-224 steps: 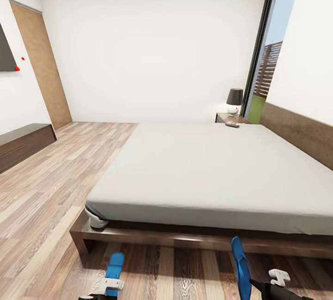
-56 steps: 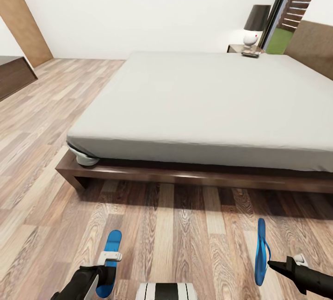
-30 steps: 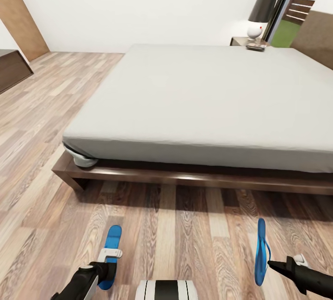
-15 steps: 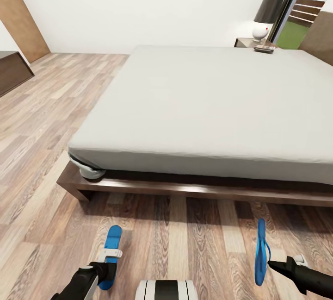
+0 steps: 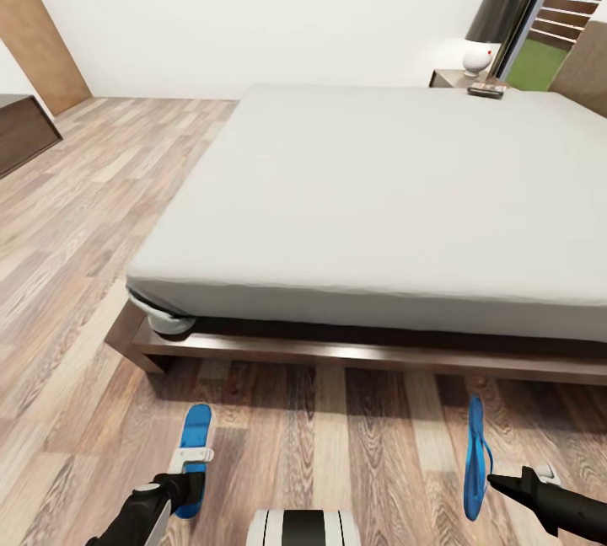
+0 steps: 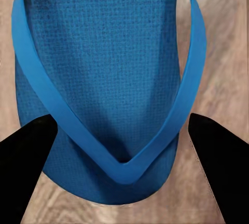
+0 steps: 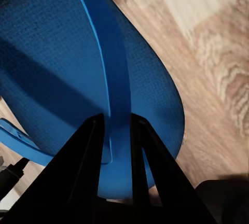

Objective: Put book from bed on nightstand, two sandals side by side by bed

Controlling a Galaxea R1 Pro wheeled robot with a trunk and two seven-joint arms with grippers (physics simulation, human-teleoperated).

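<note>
Sandals look light, thin and floppy — the thong strap is the surest place to pinch. The right gripper (image 5: 493, 479), arm reaching low from the side, is clamped on the strap of the right sandal (image 5: 475, 455), hanging on edge above the floor (image 5: 379, 445) by the bed (image 5: 379, 192). The left gripper (image 6: 122, 146) points straight down and holds the left sandal (image 5: 194, 445) — flat above the planks, well apart from its mate.

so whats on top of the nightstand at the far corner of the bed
On the nightstand stands a lamp with a black shade and white base. The book lies at its front edge beside the bed. The lamp hides the back of the top.
</note>
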